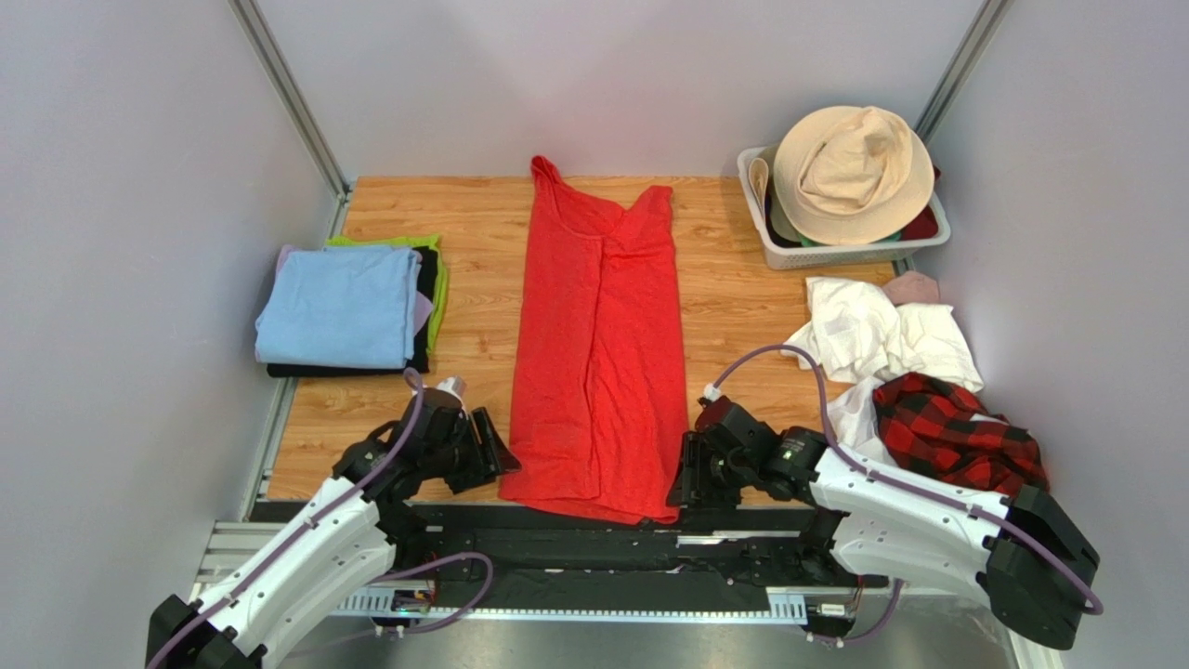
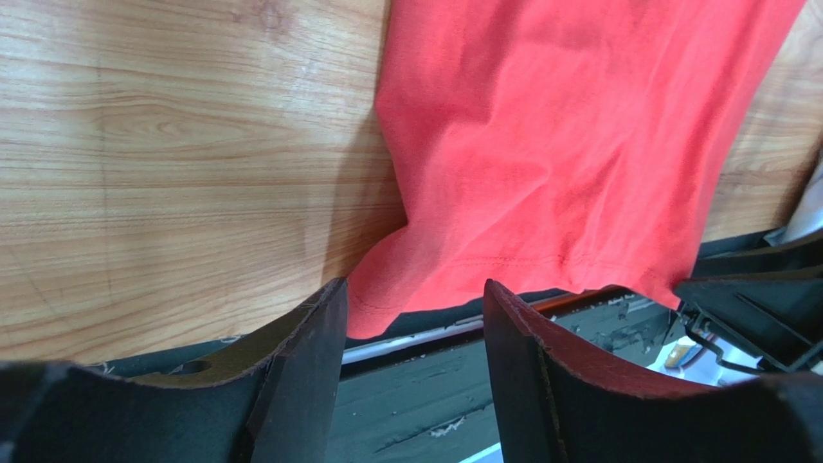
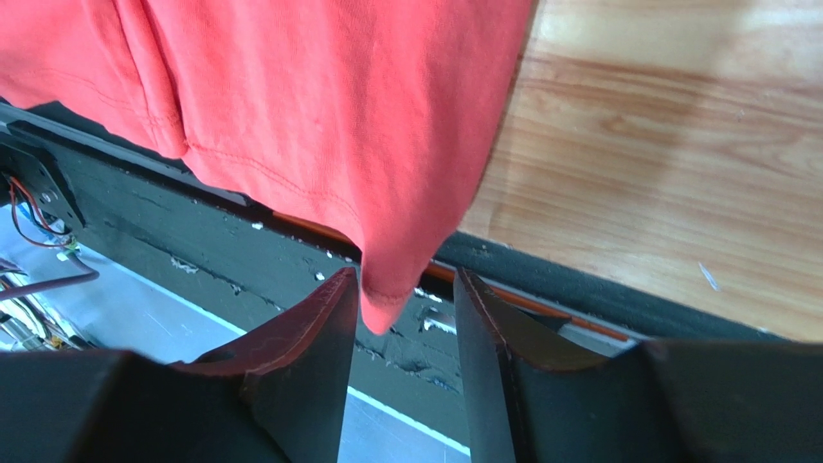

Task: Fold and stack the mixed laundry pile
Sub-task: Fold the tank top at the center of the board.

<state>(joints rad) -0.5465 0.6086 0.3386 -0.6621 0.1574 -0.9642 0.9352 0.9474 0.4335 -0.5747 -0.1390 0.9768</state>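
Note:
The bright red T-shirt [image 1: 597, 349] lies lengthwise down the middle of the wooden table, folded narrow, its hem hanging over the near edge. My left gripper [image 1: 491, 449] is open at the hem's left corner [image 2: 386, 304], which reaches between the jaws. My right gripper [image 1: 687, 481] is open at the hem's right corner [image 3: 391, 299], which hangs between its fingers. The rest of the pile lies at the right: white cloths [image 1: 872, 335], the red-and-black plaid shirt [image 1: 956, 432] and a small pink piece [image 1: 914, 287].
A stack of flat light blue, black and green cloths [image 1: 349, 310] sits at the left. A white slatted basket [image 1: 782, 244] with a beige bucket hat [image 1: 851, 170] stands at the back right. Dark rails run along the table's near edge [image 2: 454, 386].

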